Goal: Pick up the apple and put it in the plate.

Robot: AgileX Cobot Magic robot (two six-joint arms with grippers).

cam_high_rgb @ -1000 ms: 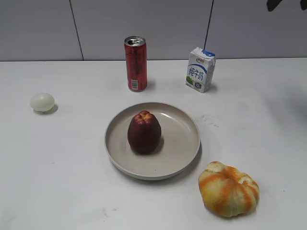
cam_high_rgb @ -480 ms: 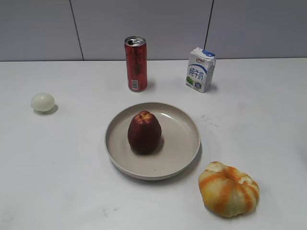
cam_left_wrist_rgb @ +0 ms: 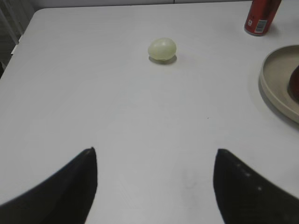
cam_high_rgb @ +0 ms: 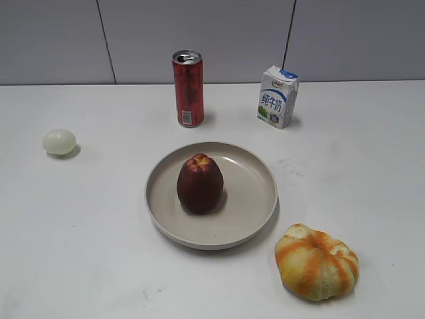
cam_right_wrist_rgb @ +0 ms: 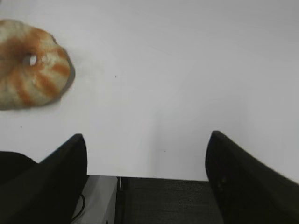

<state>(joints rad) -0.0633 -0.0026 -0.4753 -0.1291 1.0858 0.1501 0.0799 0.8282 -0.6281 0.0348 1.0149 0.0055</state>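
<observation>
The dark red apple stands upright inside the beige plate at the table's middle. No gripper shows in the exterior view. In the left wrist view my left gripper is open and empty above bare table, with the plate's rim at the right edge and a sliver of the apple beside it. In the right wrist view my right gripper is open and empty over the table's front edge.
A red can and a milk carton stand at the back. A pale egg-like ball lies at the left, also in the left wrist view. An orange-and-white pumpkin-like fruit lies front right, also in the right wrist view.
A dark arm part at the top right corner of the exterior view has left the frame. The apple, plate and other objects have not moved.
</observation>
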